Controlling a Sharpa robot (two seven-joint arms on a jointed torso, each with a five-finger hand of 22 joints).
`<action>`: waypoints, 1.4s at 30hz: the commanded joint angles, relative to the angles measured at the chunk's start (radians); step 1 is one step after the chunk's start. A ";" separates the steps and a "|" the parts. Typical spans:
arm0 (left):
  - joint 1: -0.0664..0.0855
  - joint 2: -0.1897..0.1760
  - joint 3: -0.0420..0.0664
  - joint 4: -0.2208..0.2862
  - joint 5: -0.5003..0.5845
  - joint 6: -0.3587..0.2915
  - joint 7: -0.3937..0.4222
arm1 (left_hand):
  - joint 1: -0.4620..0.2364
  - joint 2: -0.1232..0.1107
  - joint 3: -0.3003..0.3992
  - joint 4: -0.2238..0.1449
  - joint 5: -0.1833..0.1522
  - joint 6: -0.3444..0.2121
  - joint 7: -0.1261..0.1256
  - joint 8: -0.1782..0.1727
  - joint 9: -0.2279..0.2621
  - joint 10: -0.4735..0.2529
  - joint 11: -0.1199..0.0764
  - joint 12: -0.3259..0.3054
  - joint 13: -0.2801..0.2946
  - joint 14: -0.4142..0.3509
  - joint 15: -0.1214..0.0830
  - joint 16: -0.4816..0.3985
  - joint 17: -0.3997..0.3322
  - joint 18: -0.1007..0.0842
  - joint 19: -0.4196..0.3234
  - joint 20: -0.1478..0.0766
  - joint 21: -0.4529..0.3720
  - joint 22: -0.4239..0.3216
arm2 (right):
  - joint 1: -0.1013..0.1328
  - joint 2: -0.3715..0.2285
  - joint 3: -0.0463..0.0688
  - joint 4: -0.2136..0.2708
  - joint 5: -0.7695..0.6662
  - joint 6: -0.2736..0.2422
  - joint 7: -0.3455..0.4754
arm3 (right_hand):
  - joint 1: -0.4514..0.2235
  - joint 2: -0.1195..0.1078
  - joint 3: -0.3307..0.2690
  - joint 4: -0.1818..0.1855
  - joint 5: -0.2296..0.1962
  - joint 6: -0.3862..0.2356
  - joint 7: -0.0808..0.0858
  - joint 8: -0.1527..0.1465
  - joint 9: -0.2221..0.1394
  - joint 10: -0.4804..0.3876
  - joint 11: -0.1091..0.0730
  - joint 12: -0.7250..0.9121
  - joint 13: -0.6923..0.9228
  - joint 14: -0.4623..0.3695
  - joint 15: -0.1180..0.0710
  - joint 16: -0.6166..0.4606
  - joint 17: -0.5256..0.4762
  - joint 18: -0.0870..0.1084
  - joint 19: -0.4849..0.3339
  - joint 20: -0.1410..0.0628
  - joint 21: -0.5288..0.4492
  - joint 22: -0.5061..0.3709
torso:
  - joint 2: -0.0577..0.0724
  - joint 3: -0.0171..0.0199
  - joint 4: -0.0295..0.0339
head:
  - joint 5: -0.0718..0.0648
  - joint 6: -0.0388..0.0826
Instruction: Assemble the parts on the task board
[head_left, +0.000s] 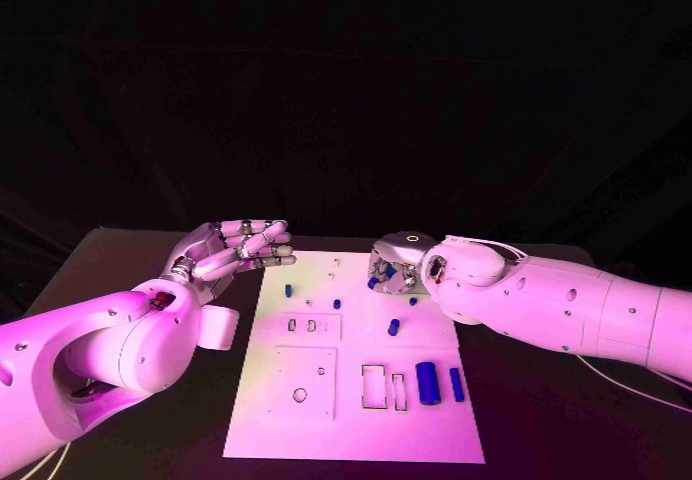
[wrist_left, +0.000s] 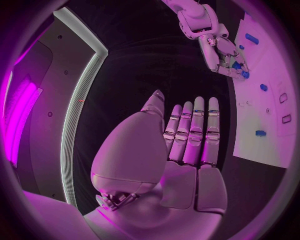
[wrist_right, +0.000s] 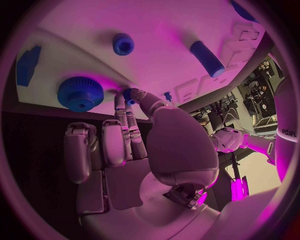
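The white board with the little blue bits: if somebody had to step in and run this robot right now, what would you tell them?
Left hand: beside the board's far left corner, off the table, fingers together, holding nothing.
Right hand: down over the far right part of the task board, fingertips at a small blue part; whether it grips it I cannot tell.
Parts: a blue gear sits close to those fingertips; two blue cylinders lie at the near right; small blue pieces stand further up the board.
Done: hard to judge. Left: the cylinders lie loose, and the slots beside them are empty.
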 joint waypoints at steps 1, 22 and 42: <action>0.002 0.002 0.001 -0.002 0.004 0.015 0.003 | 0.008 0.003 -0.007 -0.001 -0.003 -0.001 0.009 -0.005 -0.001 -0.004 0.002 -0.007 -0.002 -0.005 0.000 -0.004 0.001 0.013 0.008 -0.001 0.007 -0.001 | 0.000 0.001 0.001 0.007 0.011 -0.103 -0.006 | 0.002 0.013 0.003 0.003 -0.005 0.008 0.000 0.004 0.011 0.007 0.000 0.004 0.002 0.042 -0.007 0.006 0.002 -0.014 0.006 -0.001 0.007 0.093 | -0.002 -0.0005 -0.0001 | -0.001 0.005; 0.002 0.006 0.001 -0.005 0.005 0.019 0.001 | 0.010 0.004 -0.007 -0.001 -0.003 -0.001 0.009 -0.005 -0.001 -0.004 0.002 -0.007 -0.002 -0.005 0.000 -0.004 0.001 0.013 0.008 -0.001 0.007 -0.001 | 0.002 0.140 0.003 -0.113 0.003 -0.234 -0.048 | -0.007 0.004 0.001 0.013 -0.027 0.008 0.000 0.001 0.016 0.008 0.000 -0.002 0.002 0.042 -0.007 0.011 0.007 -0.016 0.009 -0.002 0.012 0.102 | 0.007 -0.0025 0.0076 | 0.001 0.016; 0.013 0.007 0.001 -0.001 0.005 0.020 0.000 | 0.012 0.005 -0.006 -0.002 -0.003 0.000 0.009 -0.006 -0.001 -0.003 0.002 -0.008 -0.001 -0.005 0.000 -0.005 0.002 0.013 0.008 -0.001 0.007 -0.001 | -0.009 0.206 0.003 -0.195 0.011 -0.206 -0.037 | -0.012 0.001 0.002 0.020 -0.026 0.003 0.002 -0.002 0.017 0.006 0.002 -0.006 0.002 0.042 -0.006 0.012 0.005 -0.016 0.009 -0.002 0.012 0.102 | 0.012 -0.0037 0.0100 | 0.004 0.008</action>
